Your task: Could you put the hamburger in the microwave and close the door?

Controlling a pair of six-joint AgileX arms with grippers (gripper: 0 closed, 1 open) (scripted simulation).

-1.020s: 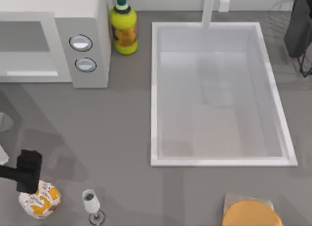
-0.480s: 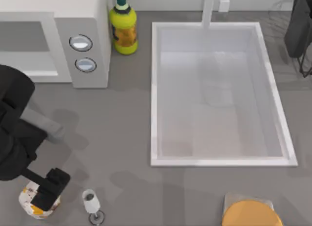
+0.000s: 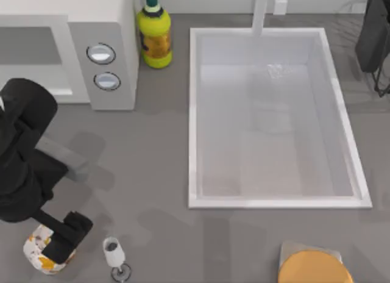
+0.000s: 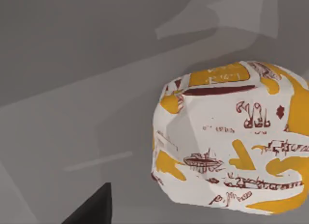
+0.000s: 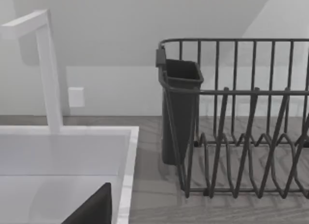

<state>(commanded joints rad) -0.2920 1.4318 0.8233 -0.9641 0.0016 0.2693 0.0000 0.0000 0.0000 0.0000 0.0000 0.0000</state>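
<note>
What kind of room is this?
Most likely a kitchen counter: there is a sink with a tap, a microwave and a dish rack beside the sink.

hamburger point(image 4: 227, 142) wrapper print, nothing legible

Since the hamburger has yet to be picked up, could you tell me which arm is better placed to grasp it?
The left. Its pincer hangs right over the hamburger at the table's front left corner, and the left wrist view shows the wrapper close below. The right wrist view faces the dish rack, far across the sink.
</note>
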